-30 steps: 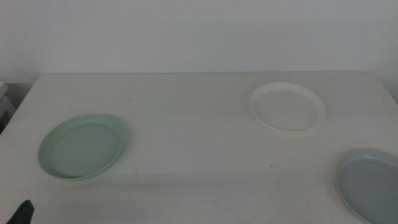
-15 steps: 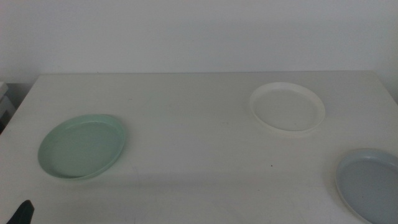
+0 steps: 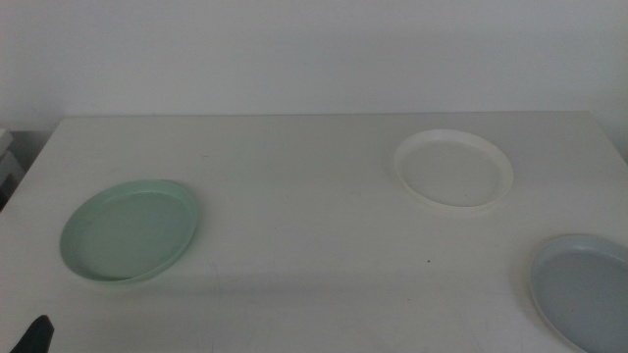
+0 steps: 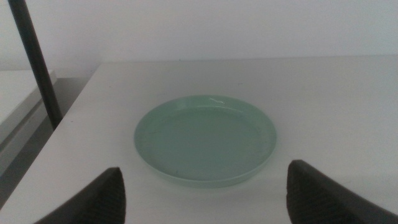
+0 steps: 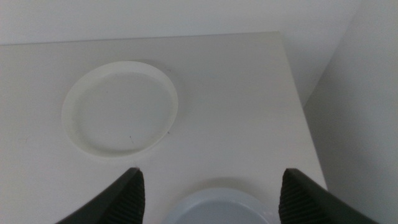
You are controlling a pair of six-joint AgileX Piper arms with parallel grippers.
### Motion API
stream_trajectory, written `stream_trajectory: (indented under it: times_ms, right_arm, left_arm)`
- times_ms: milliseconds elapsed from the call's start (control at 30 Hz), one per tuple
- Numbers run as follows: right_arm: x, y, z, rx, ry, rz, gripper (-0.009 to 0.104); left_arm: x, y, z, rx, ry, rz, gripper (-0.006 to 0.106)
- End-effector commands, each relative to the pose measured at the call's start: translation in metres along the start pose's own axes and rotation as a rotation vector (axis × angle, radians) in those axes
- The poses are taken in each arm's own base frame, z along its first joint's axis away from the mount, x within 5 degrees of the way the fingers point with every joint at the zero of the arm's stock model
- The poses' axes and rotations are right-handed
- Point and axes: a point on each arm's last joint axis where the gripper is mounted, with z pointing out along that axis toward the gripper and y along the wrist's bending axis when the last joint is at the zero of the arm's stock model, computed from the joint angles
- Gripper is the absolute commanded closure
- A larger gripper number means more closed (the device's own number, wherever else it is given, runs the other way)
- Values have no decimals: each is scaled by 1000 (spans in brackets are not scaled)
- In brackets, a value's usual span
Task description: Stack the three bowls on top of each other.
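The mint green bowl [image 3: 130, 230] lies at the table's left; it also shows in the left wrist view [image 4: 205, 139]. The cream-white bowl [image 3: 453, 169] lies at the back right and shows in the right wrist view [image 5: 120, 107]. The grey-blue bowl [image 3: 586, 290] lies at the front right, cut by the picture's edge; its rim shows in the right wrist view [image 5: 217, 208]. My left gripper [image 4: 205, 199] is open and empty, short of the green bowl; only its tip [image 3: 35, 335] shows in the middle view. My right gripper [image 5: 208, 198] is open, above the grey-blue bowl.
The white table [image 3: 304, 196] ends at a pale wall behind. A dark post [image 4: 37, 62] stands beside the table's left edge. The table's right edge [image 5: 298, 99] drops off beside the cream-white bowl.
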Motion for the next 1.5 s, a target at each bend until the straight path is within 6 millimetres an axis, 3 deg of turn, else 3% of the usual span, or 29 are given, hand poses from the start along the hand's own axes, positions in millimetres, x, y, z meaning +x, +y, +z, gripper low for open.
stream_trajectory:
  times_ms: [0,367,700,1100,1300,1467]
  right_arm:
    - [-28,2,11,-5,-58,-14,40]
    - [-65,9,124,-8,108,32,40]
    - [-72,16,212,-41,244,101,40]
    - [-51,23,301,-81,370,171,43]
    - [-32,25,330,-83,426,174,50]
    - [-22,28,342,-111,445,189,59]
  left_arm:
    - [-9,-1,-2,14,-94,-18,15]
    - [-9,-1,-2,14,-94,-18,15]
    - [-9,-1,-2,14,-94,-18,15]
    - [-9,-1,-2,14,-94,-18,15]
    - [-9,-1,-2,14,-94,-18,15]
    - [-9,-1,-2,14,-94,-18,15]
